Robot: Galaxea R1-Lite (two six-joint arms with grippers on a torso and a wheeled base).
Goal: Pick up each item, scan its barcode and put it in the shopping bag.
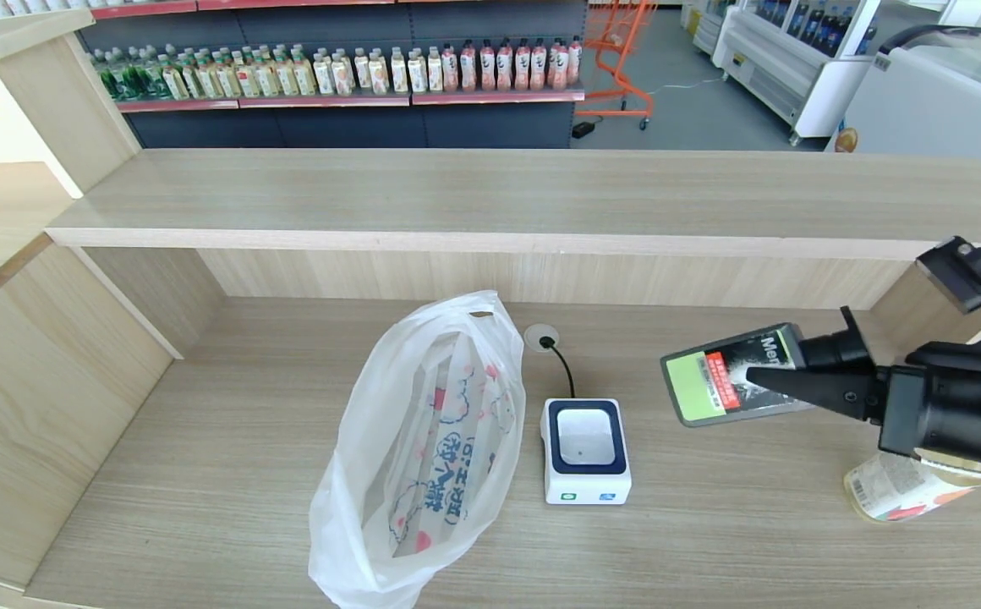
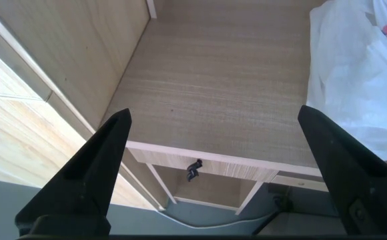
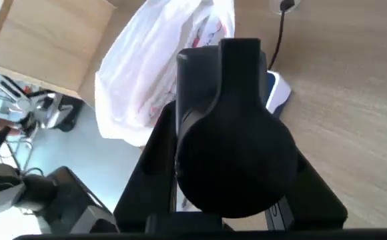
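While right gripper (image 1: pixel 795 359) clamps the box (image 1: pixel 698 385) at mid-right, short of scanner (image 1: pixel 585 448) at centre: barcode may face away, no read; end grip could slip; left gripper (image 2: pixel 215 115) spread wide, empty.

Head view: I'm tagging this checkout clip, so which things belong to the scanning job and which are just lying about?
Job: box in the right pincer; barcode scanner; shopping bag; labelled jar standing on the counter.
Lying about: shelved drink bottles; orange cart; freezers.
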